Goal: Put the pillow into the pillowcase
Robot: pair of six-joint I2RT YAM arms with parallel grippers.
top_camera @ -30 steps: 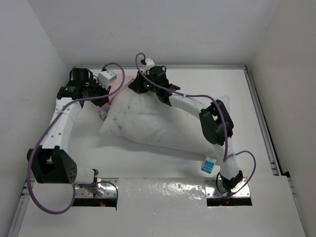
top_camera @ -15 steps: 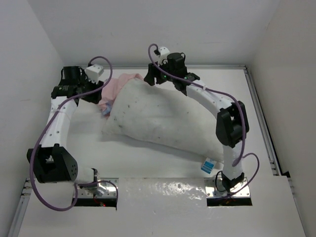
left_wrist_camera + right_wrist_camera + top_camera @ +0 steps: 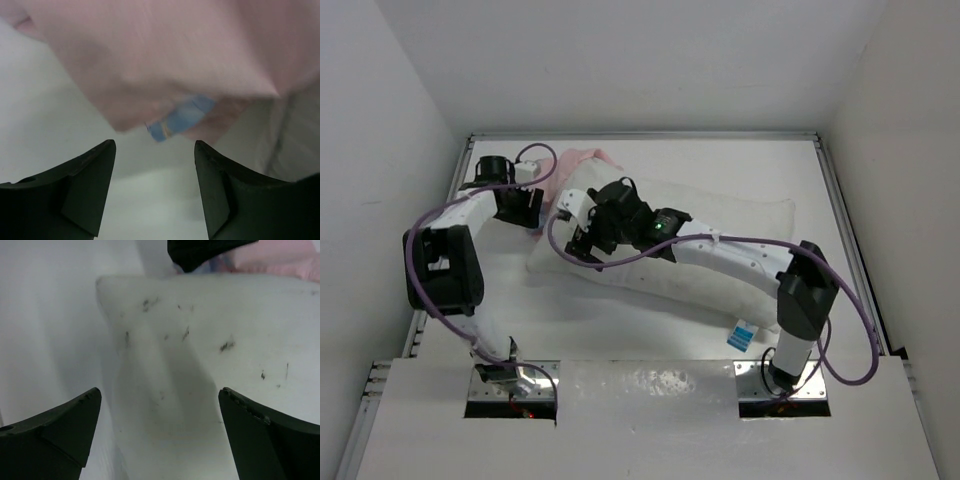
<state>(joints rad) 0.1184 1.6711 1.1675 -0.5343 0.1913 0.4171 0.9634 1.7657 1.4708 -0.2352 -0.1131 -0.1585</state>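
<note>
The left end effector (image 3: 154, 150) and right end effector (image 3: 159, 395) both gape empty near the far-left corner of the counter (image 3: 620, 322), where the pillow (image 3: 725, 213) meets the bunched pillowcase (image 3: 582, 160), likely poised to grip.

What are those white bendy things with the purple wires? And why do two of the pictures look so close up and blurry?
Those are two robot arms, a left arm and a right arm, fixed at the near edge of a white table. The big picture comes from a camera looking down from above. The two close-up pictures come from small cameras on the arms' wrists. The dark shapes at the bottom of those are each arm's fingers. On the table lies a plump white pillow with dark specks. By its far left end is a bunched pink pillowcase. The left end effector is open in front of the pink cloth. The right end effector is open over a corner of the pillow. Neither one holds anything.
</note>
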